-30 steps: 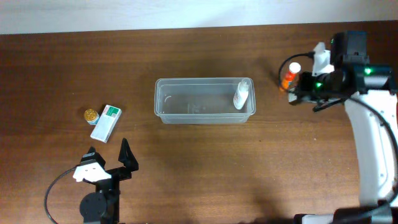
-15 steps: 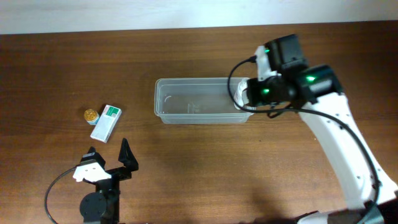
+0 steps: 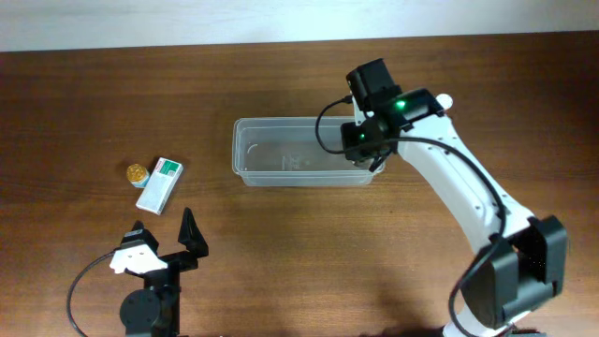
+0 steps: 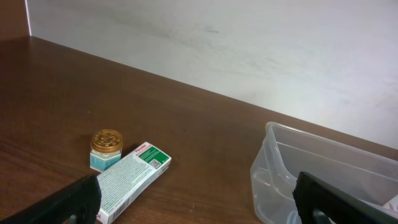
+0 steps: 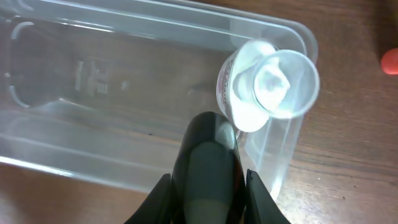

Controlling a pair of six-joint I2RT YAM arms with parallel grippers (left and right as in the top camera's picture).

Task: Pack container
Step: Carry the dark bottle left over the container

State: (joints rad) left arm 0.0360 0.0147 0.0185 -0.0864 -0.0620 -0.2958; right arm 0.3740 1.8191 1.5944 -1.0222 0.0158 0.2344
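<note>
Bare wood of the broad brown bench (image 3: 281, 267) shows all round the clear rectangular plastic container (image 3: 299, 122) at mid-bench. The right hand (image 3: 365, 140) hangs over the container's right end, above a white bottle (image 5: 267, 87) standing inside. It grips a dark object. The left hand (image 3: 164, 227), fingers spread wide and holding nothing, sits well off the container's front-left corner.
</note>
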